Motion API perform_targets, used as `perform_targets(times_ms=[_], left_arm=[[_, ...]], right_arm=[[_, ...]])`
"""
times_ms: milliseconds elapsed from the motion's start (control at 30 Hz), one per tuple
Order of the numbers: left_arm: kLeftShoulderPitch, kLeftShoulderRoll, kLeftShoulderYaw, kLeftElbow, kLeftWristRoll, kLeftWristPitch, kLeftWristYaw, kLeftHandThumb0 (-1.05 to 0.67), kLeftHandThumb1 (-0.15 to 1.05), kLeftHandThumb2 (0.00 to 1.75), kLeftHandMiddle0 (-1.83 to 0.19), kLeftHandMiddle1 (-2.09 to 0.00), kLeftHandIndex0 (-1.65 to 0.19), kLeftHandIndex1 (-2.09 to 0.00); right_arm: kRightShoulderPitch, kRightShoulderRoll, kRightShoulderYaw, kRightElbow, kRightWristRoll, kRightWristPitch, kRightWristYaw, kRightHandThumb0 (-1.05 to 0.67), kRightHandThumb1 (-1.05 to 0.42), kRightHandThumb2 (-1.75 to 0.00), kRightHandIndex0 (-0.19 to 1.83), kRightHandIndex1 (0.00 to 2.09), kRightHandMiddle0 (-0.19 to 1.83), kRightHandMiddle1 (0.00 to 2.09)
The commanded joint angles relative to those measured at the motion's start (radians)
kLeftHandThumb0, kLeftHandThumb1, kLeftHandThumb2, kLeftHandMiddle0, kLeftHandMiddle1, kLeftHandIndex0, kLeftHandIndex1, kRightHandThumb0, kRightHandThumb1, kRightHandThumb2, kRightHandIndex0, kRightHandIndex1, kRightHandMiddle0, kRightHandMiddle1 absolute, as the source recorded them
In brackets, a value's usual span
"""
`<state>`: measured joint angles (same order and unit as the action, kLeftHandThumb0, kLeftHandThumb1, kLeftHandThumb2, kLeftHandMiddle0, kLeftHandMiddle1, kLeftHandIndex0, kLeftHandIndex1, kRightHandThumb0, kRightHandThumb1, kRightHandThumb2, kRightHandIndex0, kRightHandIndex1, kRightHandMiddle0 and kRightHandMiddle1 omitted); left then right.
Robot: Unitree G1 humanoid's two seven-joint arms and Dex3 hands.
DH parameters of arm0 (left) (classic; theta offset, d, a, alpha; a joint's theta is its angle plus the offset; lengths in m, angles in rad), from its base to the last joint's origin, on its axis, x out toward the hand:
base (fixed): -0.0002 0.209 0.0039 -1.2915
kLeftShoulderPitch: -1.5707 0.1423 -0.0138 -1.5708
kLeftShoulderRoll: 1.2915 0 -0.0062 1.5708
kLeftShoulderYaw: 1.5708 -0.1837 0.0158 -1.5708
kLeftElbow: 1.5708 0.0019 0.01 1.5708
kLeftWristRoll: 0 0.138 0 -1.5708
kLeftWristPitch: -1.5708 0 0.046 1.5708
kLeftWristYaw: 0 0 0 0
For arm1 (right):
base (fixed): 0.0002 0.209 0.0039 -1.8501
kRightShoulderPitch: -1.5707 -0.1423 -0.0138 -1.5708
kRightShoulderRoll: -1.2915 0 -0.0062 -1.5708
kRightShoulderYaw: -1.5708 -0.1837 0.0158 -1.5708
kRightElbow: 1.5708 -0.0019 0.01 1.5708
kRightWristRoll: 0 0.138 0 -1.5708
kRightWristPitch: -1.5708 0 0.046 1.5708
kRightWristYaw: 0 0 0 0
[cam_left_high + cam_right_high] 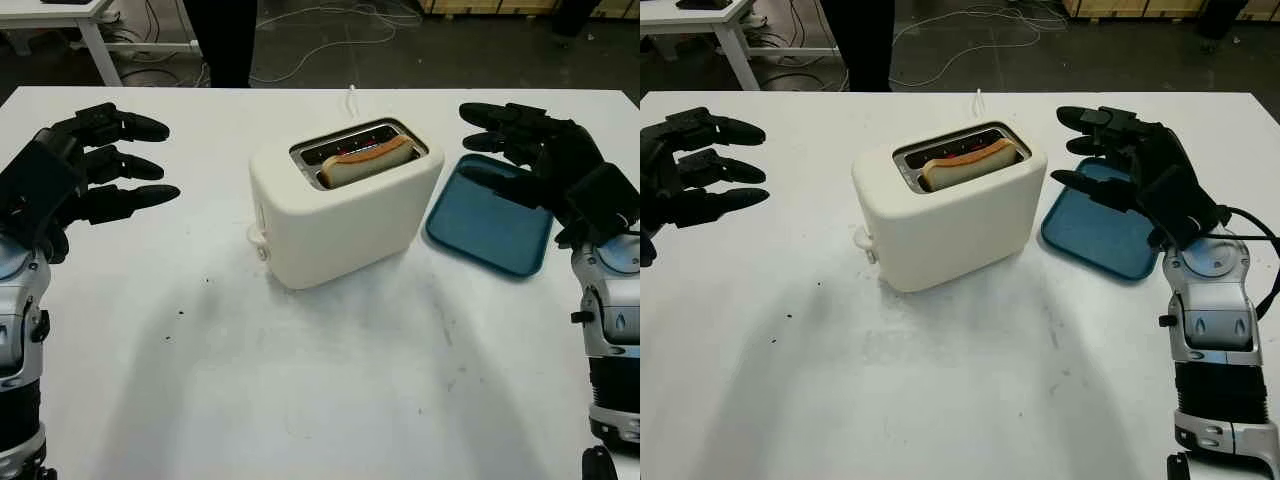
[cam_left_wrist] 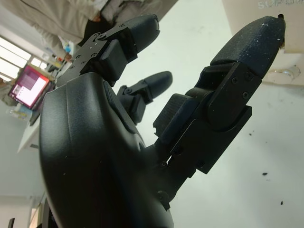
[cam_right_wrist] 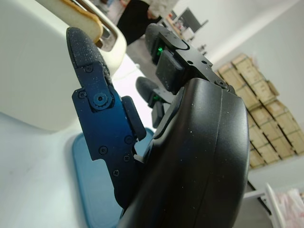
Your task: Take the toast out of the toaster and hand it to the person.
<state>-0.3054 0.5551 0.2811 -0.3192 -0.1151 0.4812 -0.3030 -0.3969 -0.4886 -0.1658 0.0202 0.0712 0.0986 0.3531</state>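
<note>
A cream toaster stands in the middle of the white table. A slice of toast sticks up out of its front slot. My left hand is open, held above the table well to the left of the toaster. My right hand is open too, hovering over the far end of a blue tray just right of the toaster. A person in dark trousers stands beyond the far edge of the table. In the right wrist view the toast and toaster lie close beyond my fingertips.
The blue tray lies flat beside the toaster's right side. A white cable runs from the toaster toward the far table edge. Another white table stands at the back left, with loose cables on the dark floor.
</note>
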Motion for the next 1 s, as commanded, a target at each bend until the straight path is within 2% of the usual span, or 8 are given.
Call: perform_targets(times_ms=[0, 967], left_arm=[[0.007, 0.004, 0.007, 0.004, -0.005, -0.015, -0.004, -0.99, 0.59, 0.00, -0.52, -1.01, -0.50, -0.84], [0.012, 0.007, 0.009, -0.007, -0.003, -0.006, -0.007, -0.98, 0.59, 0.00, -0.51, -1.00, -0.50, -0.83]], right_arm=[[0.007, 0.002, -0.002, -0.010, 0.006, 0.010, -0.001, -0.58, -0.79, 0.00, 0.25, 0.85, 0.66, 0.00], [0.012, 0.008, -0.004, -0.026, 0.015, 0.033, -0.002, -0.57, -0.78, 0.00, 0.24, 0.84, 0.65, 0.00]])
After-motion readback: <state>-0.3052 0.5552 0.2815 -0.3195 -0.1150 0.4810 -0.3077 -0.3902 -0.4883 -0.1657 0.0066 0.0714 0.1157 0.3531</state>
